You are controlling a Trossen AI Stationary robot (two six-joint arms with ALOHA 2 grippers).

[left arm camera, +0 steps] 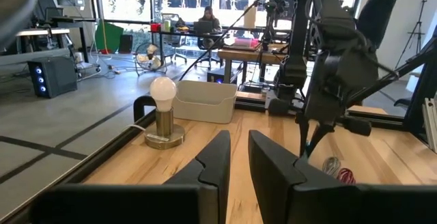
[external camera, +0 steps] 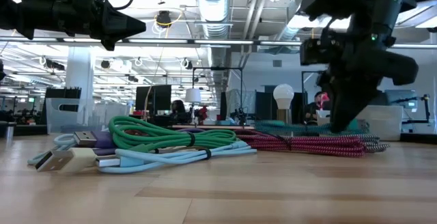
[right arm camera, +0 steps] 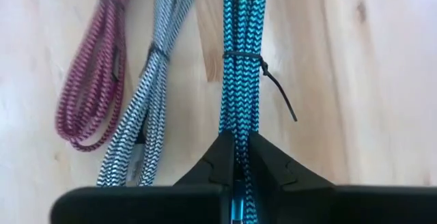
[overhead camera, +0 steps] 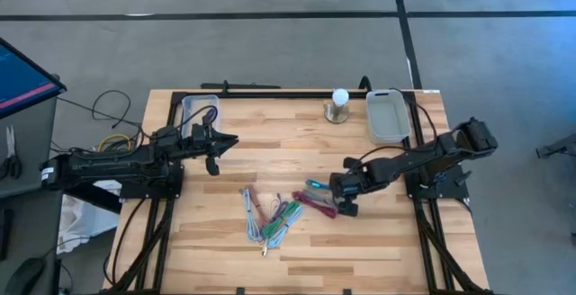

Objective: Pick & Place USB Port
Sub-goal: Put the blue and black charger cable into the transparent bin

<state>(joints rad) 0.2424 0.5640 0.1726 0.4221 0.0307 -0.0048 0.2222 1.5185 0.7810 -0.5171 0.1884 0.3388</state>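
- My right pincer (right arm camera: pixel 235 157) is clamped on the teal cable (right arm camera: pixel 239 67) bundle lying on the bench (overhead camera: pixel 360 241).
- Light, floppy, braided; best held mid-bundle near its tie.

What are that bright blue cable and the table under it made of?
The blue cable looks wrapped in braided fabric, judging by its zigzag black-and-teal weave; a thin black tie binds it. The table looks like pale wood with a smooth finish, showing grain lines.
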